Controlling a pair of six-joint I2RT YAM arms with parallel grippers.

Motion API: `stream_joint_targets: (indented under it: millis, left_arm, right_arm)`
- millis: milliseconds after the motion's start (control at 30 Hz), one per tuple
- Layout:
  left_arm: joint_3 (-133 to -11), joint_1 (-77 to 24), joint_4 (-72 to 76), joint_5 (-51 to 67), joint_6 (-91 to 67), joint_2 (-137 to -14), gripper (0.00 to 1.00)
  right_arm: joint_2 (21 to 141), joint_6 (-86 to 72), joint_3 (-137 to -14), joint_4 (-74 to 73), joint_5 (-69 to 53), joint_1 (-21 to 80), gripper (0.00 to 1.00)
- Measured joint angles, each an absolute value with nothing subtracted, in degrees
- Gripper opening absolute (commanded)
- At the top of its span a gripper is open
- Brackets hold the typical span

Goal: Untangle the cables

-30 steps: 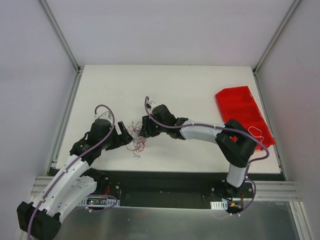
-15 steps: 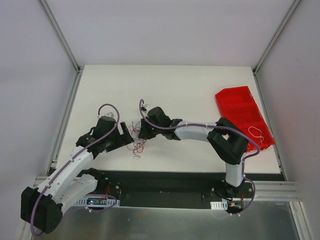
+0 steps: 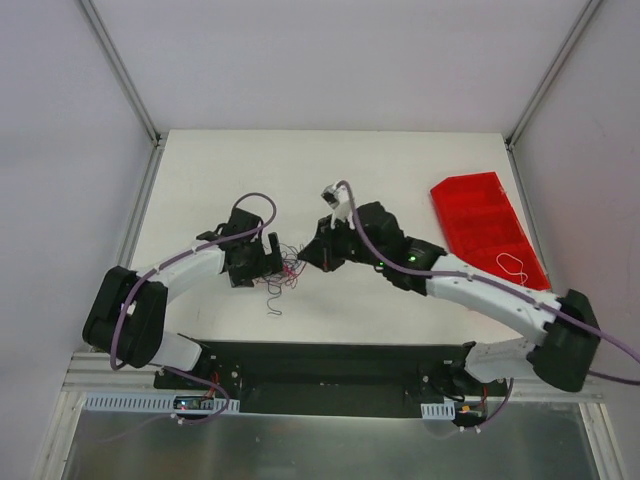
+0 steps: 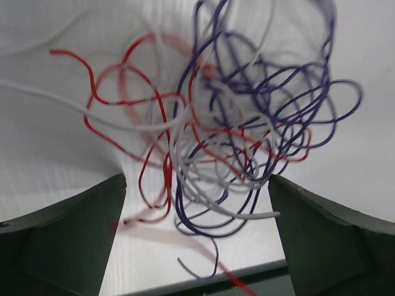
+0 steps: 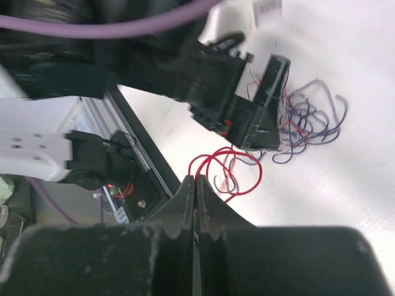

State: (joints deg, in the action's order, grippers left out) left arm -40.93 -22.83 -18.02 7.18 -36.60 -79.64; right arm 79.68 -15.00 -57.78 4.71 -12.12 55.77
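Note:
The cables (image 3: 285,272) form a loose tangle of red, purple and pale grey wires on the white table. My left gripper (image 3: 266,256) stands open just left of it. Its wrist view shows the tangle (image 4: 247,135) filling the space ahead of the left gripper (image 4: 196,182), with lower loops hanging between the two fingers (image 4: 74,228) and touching neither. My right gripper (image 3: 312,256) is right of the tangle. The right gripper (image 5: 195,180) is shut on a red cable (image 5: 244,168), whose loops curl out from the tips toward the rest of the tangle (image 5: 308,120).
A red compartment tray (image 3: 487,228) lies at the table's right side. One loose curly strand (image 3: 275,308) rests near the front edge, just before the black mounting rail (image 3: 330,360). The left gripper's black body (image 5: 259,117) sits close ahead of the right gripper.
The right gripper closed on a red cable and drew back to the right. The left arm swung inward toward the tangle and its jaws widened.

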Motion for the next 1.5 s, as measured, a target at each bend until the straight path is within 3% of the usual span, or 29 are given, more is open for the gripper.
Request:
stream_joint_targets:
  millis: [133, 333, 600, 767, 1000, 1267, 1500]
  left_arm:
    - [-43.24, -22.81, -16.93, 6.72, -36.56, -81.8, 0.99]
    - [-44.45, -22.79, -15.68, 6.57, -36.64, -84.2, 0.99]
    - [-44.18, -22.79, -15.27, 5.61, -36.64, -83.88, 0.99]
    - [-43.13, -22.76, -16.23, 6.61, -36.56, -78.67, 0.99]
    - [-47.24, -22.76, -18.22, 11.57, -33.21, -61.39, 0.99]
    - [-63.72, -22.76, -21.93, 19.11, -26.06, -59.11, 0.99]
    - [-69.25, -22.76, -23.59, 22.24, -18.35, -61.71, 0.99]
  right_arm:
    - [68.66, -10.22, -64.97, -6.46, -7.49, 55.75, 0.0]
    - [56.95, -0.73, -88.71, -22.65, 3.84, 54.57, 0.0]
    - [51.99, 8.32, -106.76, -29.63, 15.7, 54.28, 0.0]
    - [52.25, 12.08, -103.24, -32.47, 22.55, 54.28, 0.0]
    - [54.3, 14.06, -91.42, -35.18, 30.15, 50.35, 0.0]
    - [56.14, 9.54, -83.15, -37.69, 25.82, 29.85, 0.0]
    - [60.1, 6.48, -81.82, -38.02, 18.37, 12.93, 0.0]
